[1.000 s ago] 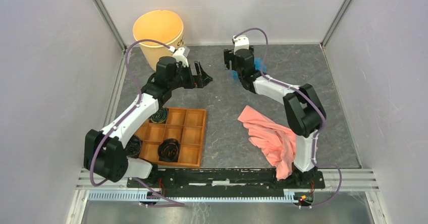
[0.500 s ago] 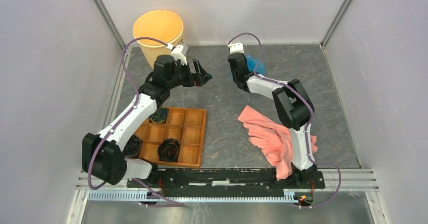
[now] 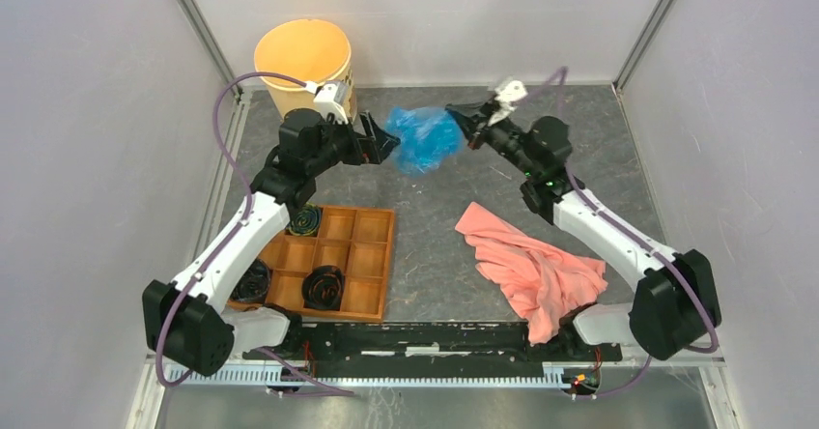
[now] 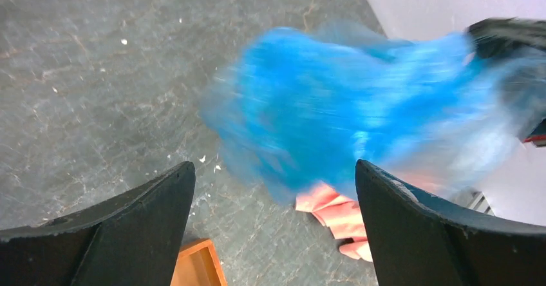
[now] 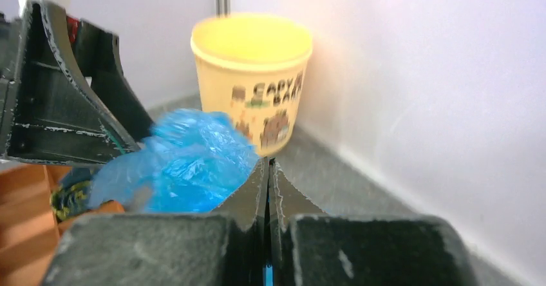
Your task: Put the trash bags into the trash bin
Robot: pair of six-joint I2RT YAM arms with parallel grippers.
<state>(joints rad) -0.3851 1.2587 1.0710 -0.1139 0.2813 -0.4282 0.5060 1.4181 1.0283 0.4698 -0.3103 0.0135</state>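
Note:
The trash bag (image 3: 423,139) is a crinkly light-blue film bundle hanging in the air above the mat. My right gripper (image 3: 462,117) is shut on its right edge, and a sliver of blue shows between the closed jaws in the right wrist view, where the trash bag (image 5: 180,163) bulges to the left of the right gripper (image 5: 268,165). My left gripper (image 3: 387,142) stands open just left of the bag, nothing between its fingers. In the left wrist view the blurred trash bag (image 4: 348,118) hangs beyond the left gripper (image 4: 273,173). The tan-yellow trash bin (image 3: 302,62) stands upright at the back left, the trash bin (image 5: 254,73) beyond the bag.
A salmon-pink cloth (image 3: 526,260) lies crumpled on the mat near the right arm's base. A brown wooden compartment tray (image 3: 362,265) with dark coiled items sits under the left arm. Grey walls close in the back and both sides.
My right gripper has shut on the bag at the back of the mat, lifted it and carried it left toward the left gripper. The left gripper stayed open, shifting slightly.

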